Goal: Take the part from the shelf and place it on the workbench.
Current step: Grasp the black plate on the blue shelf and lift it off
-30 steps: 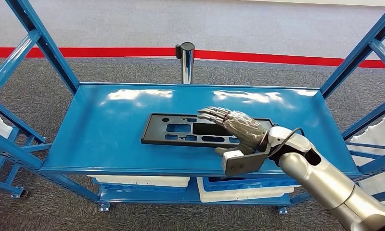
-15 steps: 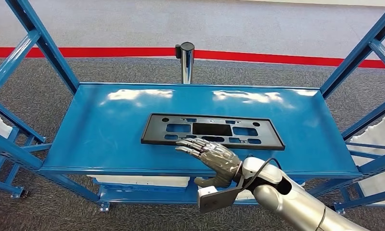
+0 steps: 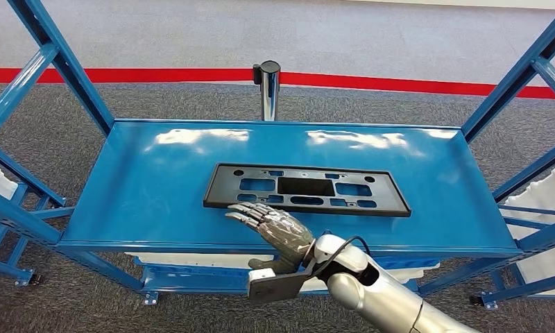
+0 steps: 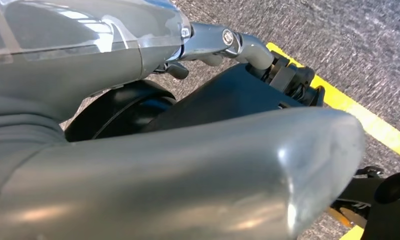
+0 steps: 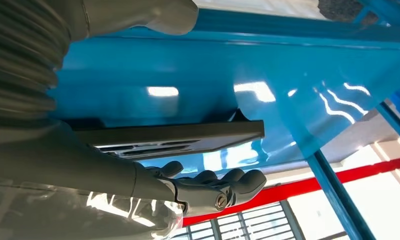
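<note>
Bright overhead light, glare streaks on blue shelf (image 3: 157, 173), sharp focus

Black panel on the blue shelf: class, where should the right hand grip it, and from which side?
Likely the near long edge of the panel, approached from the shelf's front: it lies flat and thin, that edge faces the right hand, and the cutouts offer finger holds.

Flat black part (image 3: 306, 189), a long rectangular plate with cut-out openings; lies flat mid-shelf (image 3: 157, 180), lengthwise.
</note>
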You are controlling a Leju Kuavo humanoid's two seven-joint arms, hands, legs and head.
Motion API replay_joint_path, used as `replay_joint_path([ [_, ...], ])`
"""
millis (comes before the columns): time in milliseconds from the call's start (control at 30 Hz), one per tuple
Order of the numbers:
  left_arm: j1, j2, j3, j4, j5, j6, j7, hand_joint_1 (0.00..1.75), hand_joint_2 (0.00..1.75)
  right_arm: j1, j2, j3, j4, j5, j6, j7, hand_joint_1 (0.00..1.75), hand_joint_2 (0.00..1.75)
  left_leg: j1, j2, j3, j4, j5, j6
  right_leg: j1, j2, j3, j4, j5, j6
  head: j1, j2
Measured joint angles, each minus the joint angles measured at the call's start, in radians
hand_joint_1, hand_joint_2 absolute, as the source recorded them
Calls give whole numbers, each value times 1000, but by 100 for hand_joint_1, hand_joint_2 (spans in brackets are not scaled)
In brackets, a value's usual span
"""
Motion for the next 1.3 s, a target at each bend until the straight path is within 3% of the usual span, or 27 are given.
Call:
replay_joint_path([
  [300, -3, 0, 0, 0, -16, -3, 2, 0, 0, -19, 50, -16, 117, 92, -103, 22, 0, 175, 0, 0, 0, 0, 0, 0, 0, 0, 0, 0, 0, 0, 1, 0],
  [700, -10, -3, 0, 0, -41, -13, 13, 0, 0, -62, 51, -69, 331, 337, -273, 64, 0, 175, 0, 0, 0, 0, 0, 0, 0, 0, 0, 0, 0, 0, 0, 0],
  [1067, -10, -3, 0, 0, -48, -11, 14, 0, 0, -127, 19, -114, 421, 611, -323, 218, 0, 175, 0, 0, 0, 0, 0, 0, 0, 0, 0, 0, 0, 0, 0, 0],
  [1300, -10, -3, 8, 0, -53, -5, 16, 0, 0, -140, -1, -177, 464, 710, -354, 291, 0, 175, 0, 0, 0, 0, 0, 0, 0, 0, 0, 0, 0, 0, 0, 0],
])
